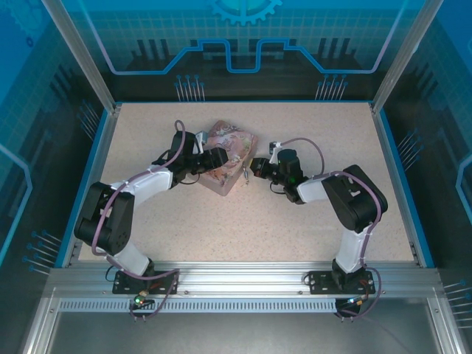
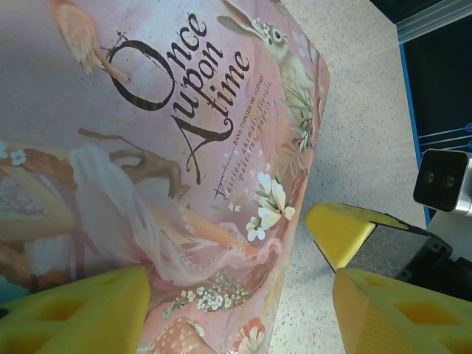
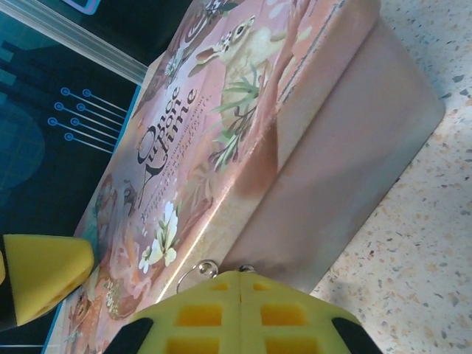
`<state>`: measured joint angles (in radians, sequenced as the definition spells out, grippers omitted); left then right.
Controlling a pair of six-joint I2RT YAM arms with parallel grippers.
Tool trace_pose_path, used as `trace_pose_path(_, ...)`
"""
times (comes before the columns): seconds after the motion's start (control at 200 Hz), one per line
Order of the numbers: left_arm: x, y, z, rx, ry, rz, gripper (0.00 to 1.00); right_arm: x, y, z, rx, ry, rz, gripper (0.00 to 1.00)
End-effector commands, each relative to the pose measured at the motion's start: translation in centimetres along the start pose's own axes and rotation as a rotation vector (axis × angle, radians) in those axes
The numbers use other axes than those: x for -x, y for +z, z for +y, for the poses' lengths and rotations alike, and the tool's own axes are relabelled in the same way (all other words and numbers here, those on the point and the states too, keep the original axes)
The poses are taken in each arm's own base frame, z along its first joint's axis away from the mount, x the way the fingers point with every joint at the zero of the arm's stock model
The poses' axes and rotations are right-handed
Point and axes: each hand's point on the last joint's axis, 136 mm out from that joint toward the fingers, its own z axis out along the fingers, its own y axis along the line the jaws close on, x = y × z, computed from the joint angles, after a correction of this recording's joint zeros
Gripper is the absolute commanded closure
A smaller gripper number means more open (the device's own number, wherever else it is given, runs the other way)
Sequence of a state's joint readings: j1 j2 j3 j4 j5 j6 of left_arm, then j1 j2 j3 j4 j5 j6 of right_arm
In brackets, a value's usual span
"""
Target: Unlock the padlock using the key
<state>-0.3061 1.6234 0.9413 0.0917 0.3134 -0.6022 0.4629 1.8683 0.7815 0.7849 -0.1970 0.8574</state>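
Seen from above, the left gripper (image 1: 217,161) reaches over the pink tin (image 1: 232,136) on the desk (image 1: 295,221), while the right gripper (image 1: 251,169) noses at the tin's near right side. In the left wrist view the jaws stand apart around the tin's end, with bare desk showing beside one finger. In the right wrist view the jaws are together, and a thin silvery loop (image 3: 198,270) peeks over them against the tin's side wall. This is probably the padlock's shackle, its body hidden. I cannot make out the key. The step looks like bringing key to keyhole, which next calls for fine alignment, then a turn.
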Motion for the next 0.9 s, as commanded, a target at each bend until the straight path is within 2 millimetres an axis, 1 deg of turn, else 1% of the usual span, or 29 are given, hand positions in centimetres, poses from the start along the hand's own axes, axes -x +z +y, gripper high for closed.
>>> trace_pose_path(0.0,-5.4,0.9,5.0,0.169,-0.090,0.172,0.32,0.6,-1.1,-1.1,-0.033,-0.041,-0.015,0.88)
trace_pose_path(0.1,-5.3,0.8,4.9,0.166,-0.087,0.170,0.32,-0.5,-1.3,-2.0,-0.038,-0.059,0.045,0.79)
trace_pose_path(0.165,-5.3,0.8,4.9,0.166,-0.087,0.171,0.32,-1.4,-1.3,-2.2,-0.037,-0.061,0.077,0.72)
trace_pose_path(0.23,-5.3,0.8,4.9,0.166,-0.090,0.169,0.32,-2.3,-1.1,-2.4,-0.035,-0.058,0.101,0.67)
trace_pose_path(0.31,-5.3,0.9,4.8,0.160,-0.092,0.167,0.32,-2.9,-0.7,-2.7,-0.026,-0.047,0.115,0.66)
trace_pose_path(0.45,-5.3,0.9,4.8,0.160,-0.093,0.167,0.32,-3.7,0.0,-2.5,0.003,-0.038,0.148,0.63)
trace_pose_path(0.65,-5.4,0.8,4.9,0.163,-0.093,0.168,0.32,-5.4,0.3,-3.2,-0.013,-0.029,0.176,0.62)
trace_pose_path(0.895,-5.4,0.8,4.9,0.163,-0.091,0.168,0.32,-6.2,1.6,-3.4,-0.011,-0.029,0.206,0.61)
